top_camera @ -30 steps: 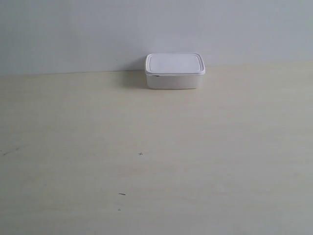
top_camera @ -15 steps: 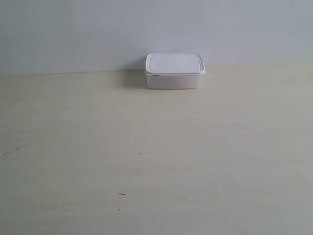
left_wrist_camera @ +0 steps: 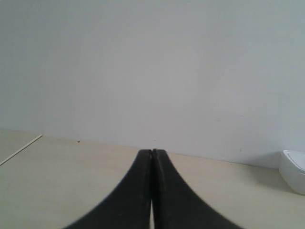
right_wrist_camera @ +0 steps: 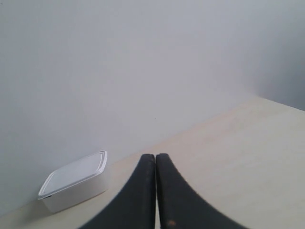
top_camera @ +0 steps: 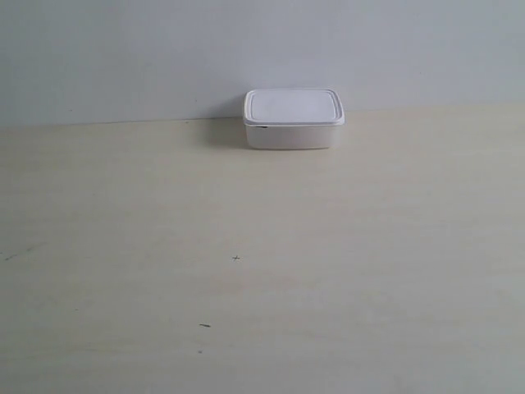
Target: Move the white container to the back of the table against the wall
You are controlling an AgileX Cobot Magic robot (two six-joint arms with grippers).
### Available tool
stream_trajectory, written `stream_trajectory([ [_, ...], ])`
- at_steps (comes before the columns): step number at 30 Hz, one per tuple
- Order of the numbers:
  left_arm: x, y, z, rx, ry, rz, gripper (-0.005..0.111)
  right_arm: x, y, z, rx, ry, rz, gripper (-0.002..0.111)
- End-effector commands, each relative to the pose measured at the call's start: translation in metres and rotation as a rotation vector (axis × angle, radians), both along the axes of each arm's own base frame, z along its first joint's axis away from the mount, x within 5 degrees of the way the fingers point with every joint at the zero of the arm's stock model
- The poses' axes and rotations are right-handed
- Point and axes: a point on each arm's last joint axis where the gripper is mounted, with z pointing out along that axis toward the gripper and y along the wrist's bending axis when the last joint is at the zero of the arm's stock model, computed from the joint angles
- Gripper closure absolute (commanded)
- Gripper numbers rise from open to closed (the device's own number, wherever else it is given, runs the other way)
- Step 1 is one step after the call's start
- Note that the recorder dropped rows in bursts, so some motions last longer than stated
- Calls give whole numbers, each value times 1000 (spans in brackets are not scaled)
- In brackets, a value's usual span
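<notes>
Placement: white container (top_camera: pixel 293 119) at back of table (top_camera: pixel 328 263), seemingly against wall (top_camera: pixel 164 49), lid on. Fingers pressed together, empty, on left gripper (left_wrist_camera: pixel 151 151) and right gripper (right_wrist_camera: pixel 155 155). Looks light, rigid, slick; grip opposite side walls below lid rim.

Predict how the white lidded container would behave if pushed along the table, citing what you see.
The white container would probably slide, not tip or roll: it sits low, wide and flat on the smooth table. It likely is light plastic, though its lid hides any contents. Its rounded, smooth sides may slip in a pinch.
</notes>
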Motion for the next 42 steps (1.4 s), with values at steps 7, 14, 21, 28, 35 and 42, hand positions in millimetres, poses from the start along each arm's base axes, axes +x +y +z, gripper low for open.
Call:
stream_trajectory([
  [7, -1, 0, 0, 8, -5, 5, 107, 0, 0, -1, -3, -4, -9, 108],
  [14, -1, 0, 0, 8, -5, 5, 107, 0, 0, -1, -3, -4, -9, 108],
  [21, 0, -1, 0, 8, -5, -19, 107, 0, 0, -1, -3, -4, -9, 108],
  [28, 0, -3, 0, 8, -4, -53, 107, 0, 0, -1, -5, -4, -9, 108],
  [35, 2, -9, 0, 15, 5, -122, 107, 0, 0, -1, -5, -4, -9, 108],
  [42, 2, -12, -1, 13, 8, -150, 107, 0, -1, -2, -7, 8, -14, 108],
])
